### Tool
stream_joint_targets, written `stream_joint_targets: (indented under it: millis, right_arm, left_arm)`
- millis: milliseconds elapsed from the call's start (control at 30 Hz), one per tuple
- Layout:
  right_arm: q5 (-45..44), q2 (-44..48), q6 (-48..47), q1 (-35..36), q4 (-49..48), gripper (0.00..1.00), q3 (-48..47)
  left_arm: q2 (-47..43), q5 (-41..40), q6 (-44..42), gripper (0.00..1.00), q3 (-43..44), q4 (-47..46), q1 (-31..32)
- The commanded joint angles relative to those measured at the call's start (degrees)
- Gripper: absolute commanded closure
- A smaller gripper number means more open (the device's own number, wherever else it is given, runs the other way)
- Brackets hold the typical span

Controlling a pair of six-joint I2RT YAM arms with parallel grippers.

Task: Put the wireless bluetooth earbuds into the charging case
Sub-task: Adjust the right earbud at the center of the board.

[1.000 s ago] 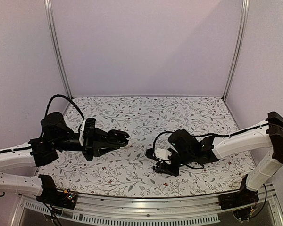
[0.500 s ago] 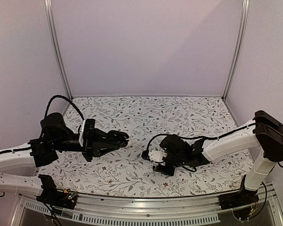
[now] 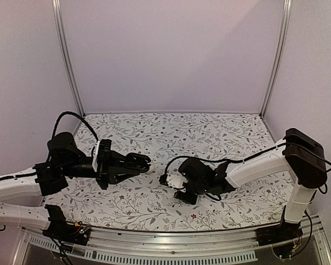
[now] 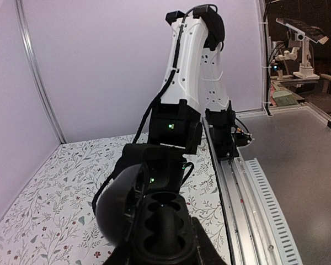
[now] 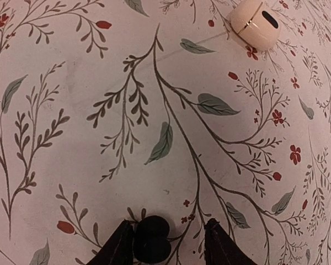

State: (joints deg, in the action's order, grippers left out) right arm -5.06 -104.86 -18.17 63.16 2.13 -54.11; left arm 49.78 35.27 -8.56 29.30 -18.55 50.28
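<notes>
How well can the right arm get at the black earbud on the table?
Probably yes: the earbud lies between the open jaws of the right end effector, close to one side, and nothing covers it.

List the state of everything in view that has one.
charging case: lid open, wells look empty
left end effector: shut on charging case
earbud: on table, between right fingers
right end effector: open around earbud
beige earbud: lying on table

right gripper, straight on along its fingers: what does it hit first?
The black earbud lying between the right gripper's open fingertips, then the floral tablecloth under it. Depth is hard to judge from the wrist view.
</notes>
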Motion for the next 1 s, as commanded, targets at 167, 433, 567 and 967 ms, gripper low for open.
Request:
stream_joint_targets:
  millis: [167, 433, 567, 967]
  right_arm:
    - [-0.5, -1.9, 4.5, -2.8, 1.6, 0.58, -2.1]
    - [8.2, 5.0, 4.7, -5.3, -0.4, 0.56, 0.0]
    - [13.6, 7.4, 6.1, -7.8, -1.3, 0.57, 0.5]
    - [21.5, 2.0, 16.6, -11.0, -3.5, 0.65, -3.4]
  left_arm:
    - [-0.6, -0.4, -0.7, 1.0, -0.4, -0.2, -0.9]
    - [-0.7, -0.5, -0.5, 1.0, -0.5, -0.4, -0.9]
    - [-0.7, -0.4, -0.5, 1.0, -0.5, -0.3, -0.9]
    - [-1.2, -0.4, -0.6, 1.0, -0.6, -0.3, -0.9]
